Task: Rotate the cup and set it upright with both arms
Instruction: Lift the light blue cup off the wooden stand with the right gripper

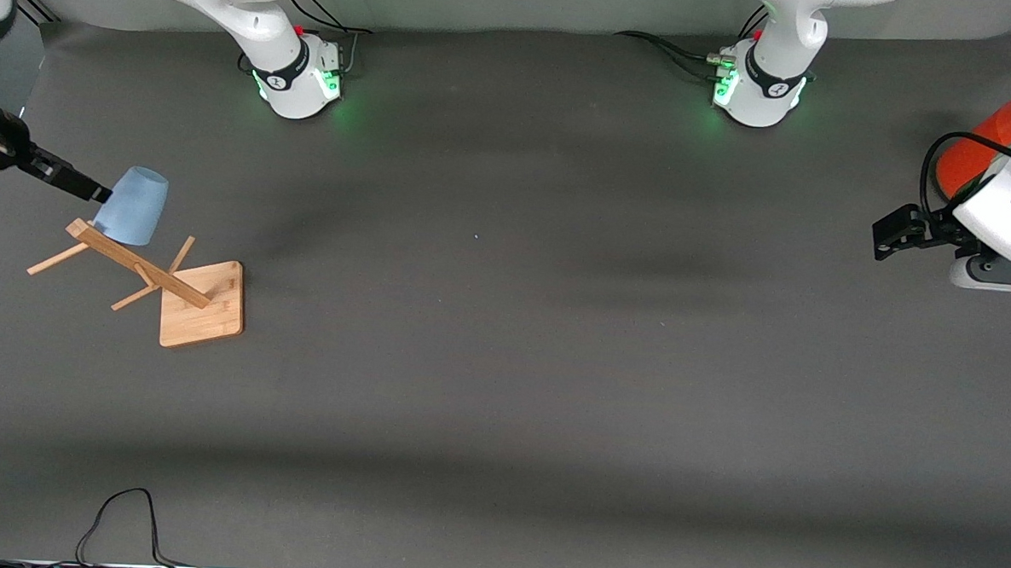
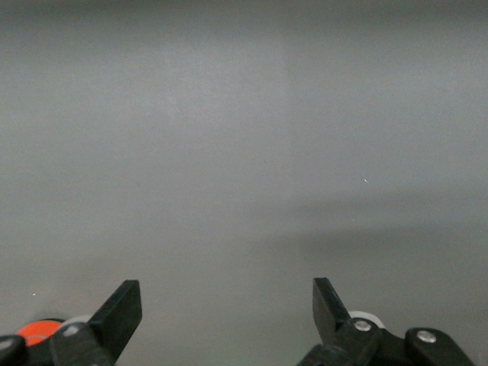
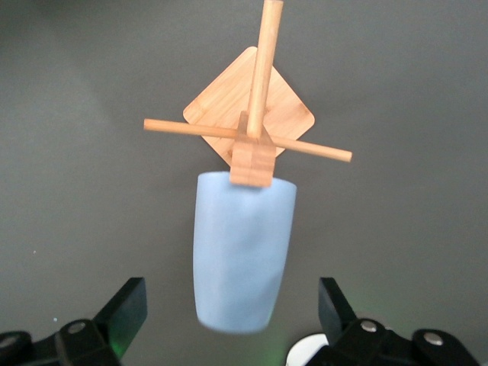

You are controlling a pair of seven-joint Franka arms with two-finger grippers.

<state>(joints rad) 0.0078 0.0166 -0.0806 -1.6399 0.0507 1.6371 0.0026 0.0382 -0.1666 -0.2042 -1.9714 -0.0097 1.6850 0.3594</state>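
The pale blue cup (image 1: 136, 206) sits mouth-first over an upper side peg of a wooden rack, at the right arm's end of the table. In the right wrist view the cup (image 3: 242, 252) points its narrow closed end at my right gripper (image 3: 232, 309). That gripper (image 1: 91, 189) is open, its fingers standing to either side of the cup's narrow end with a gap on each side. My left gripper (image 1: 887, 237) is open and empty and waits over the left arm's end of the table; its wrist view (image 2: 227, 305) shows only bare mat.
The rack has a square wooden base (image 1: 202, 305) and thin cross pegs (image 3: 183, 128). A large red-orange can (image 1: 980, 151) stands beside the left arm's wrist. A black cable (image 1: 120, 523) loops at the table edge nearest the front camera.
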